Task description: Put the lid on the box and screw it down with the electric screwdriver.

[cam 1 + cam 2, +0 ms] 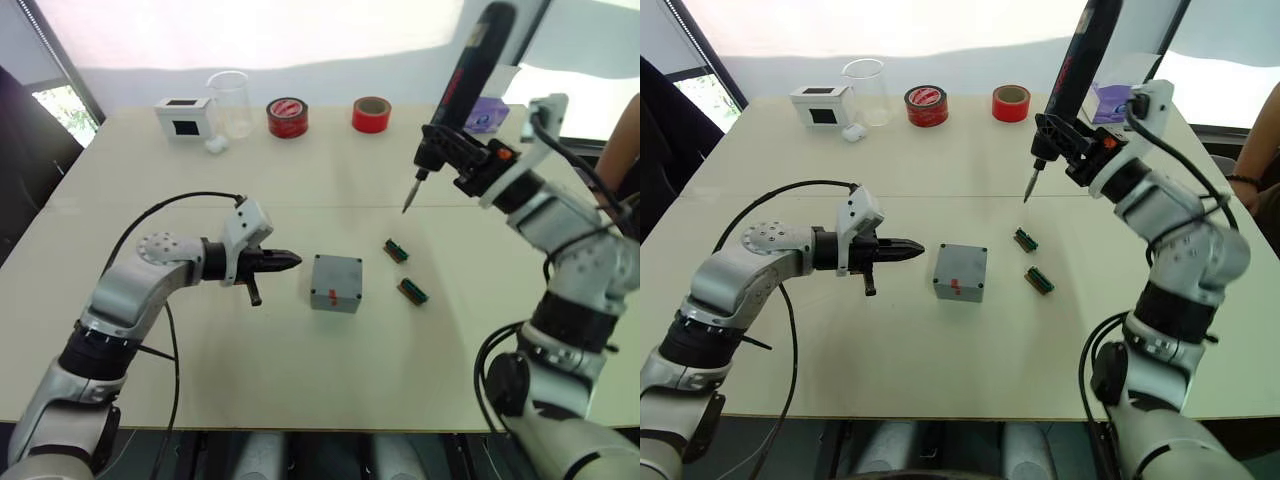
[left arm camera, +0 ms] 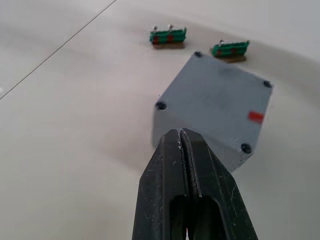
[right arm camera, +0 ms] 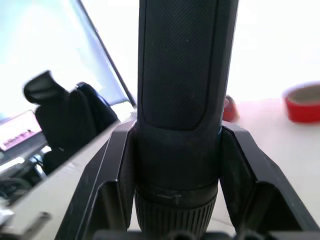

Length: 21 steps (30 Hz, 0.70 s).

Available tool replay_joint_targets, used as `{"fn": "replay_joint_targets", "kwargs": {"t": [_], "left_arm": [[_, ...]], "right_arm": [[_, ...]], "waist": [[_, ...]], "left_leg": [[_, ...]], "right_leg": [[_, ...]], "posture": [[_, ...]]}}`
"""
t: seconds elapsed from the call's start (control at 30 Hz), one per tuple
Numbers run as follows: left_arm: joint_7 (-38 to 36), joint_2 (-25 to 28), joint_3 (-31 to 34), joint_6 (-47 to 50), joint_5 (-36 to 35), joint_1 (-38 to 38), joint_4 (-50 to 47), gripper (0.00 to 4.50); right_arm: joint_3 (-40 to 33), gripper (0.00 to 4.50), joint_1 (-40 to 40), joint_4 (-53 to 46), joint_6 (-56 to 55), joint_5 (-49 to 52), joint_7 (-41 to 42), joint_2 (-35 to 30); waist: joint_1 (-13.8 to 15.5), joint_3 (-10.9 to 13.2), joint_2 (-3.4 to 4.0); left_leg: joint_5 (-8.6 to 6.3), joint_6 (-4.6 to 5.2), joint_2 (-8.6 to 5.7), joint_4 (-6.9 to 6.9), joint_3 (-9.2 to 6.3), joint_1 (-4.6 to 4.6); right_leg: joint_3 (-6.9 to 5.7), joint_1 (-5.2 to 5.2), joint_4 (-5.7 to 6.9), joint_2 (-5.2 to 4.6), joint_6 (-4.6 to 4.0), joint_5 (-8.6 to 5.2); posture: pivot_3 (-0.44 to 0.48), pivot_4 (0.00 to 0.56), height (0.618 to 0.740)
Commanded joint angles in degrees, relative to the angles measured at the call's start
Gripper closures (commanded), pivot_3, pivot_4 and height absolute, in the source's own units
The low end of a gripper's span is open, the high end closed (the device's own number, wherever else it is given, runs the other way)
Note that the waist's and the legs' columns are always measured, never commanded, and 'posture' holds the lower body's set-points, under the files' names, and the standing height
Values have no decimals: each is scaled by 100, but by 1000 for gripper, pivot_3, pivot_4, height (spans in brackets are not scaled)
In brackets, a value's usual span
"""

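Note:
The small grey box sits mid-table with a red mark near one edge. The flat grey lid lies on its top, dark holes at the corners. My left gripper hovers just left of the box, pointing at it, shut and empty; its black fingers are pressed together. High at the back right, my right gripper is shut on the dark electric screwdriver. The tool is tilted, and its thin bit hangs above the table behind and right of the box.
Two green terminal blocks lie right of the box. Along the far edge stand a white box with a black window, a glass beaker, two red tape rolls and a purple tissue box. A person's arm shows at far right.

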Motion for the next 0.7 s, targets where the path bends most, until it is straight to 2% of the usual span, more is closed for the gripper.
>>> {"fn": "replay_joint_targets", "kwargs": {"t": [0.03,0.13,0.23,0.3,0.43,0.7], "left_arm": [[-211,-75,-36,-216,86,-231,-19,4500],[-395,-225,-325,-423,333,-432,132,4500],[-469,-408,-413,-431,368,-567,234,4500],[-470,-531,-662,-575,638,-667,396,4500],[-444,-743,-962,-919,1080,-762,761,4500],[-667,-915,-1116,-1000,1254,-665,836,4500]], "right_arm": [[257,2788,201,-661,-338,219,-314,176],[970,2788,604,-927,-826,-131,-270,375],[1383,2788,785,-957,-1181,-365,-235,357],[1627,2788,886,-904,-1433,-523,-210,364],[2017,2788,1079,-797,-1820,-784,-156,371],[2369,2788,1393,-450,-2421,-1180,-76,385]], "waist": [[-6,0,0],[-14,0,0],[-85,0,0],[-102,0,0],[-116,0,0],[-108,0,-1]], "left_leg": [[-3,6,-4,2,3,0],[-3,6,-4,8,3,10],[-2,4,-1,8,3,13],[-1,4,-2,11,3,13],[-1,5,-2,12,3,14],[-2,6,0,28,1,15]], "right_leg": [[2,0,0,-3,3,2],[3,1,14,-3,5,3],[3,-3,30,3,4,1],[4,-6,57,3,3,1],[5,-6,58,5,4,0],[6,-1,61,6,4,-1]], "posture": [[0,150,740],[0,150,740],[0,150,740],[0,150,740],[0,150,740],[0,150,740]]}}
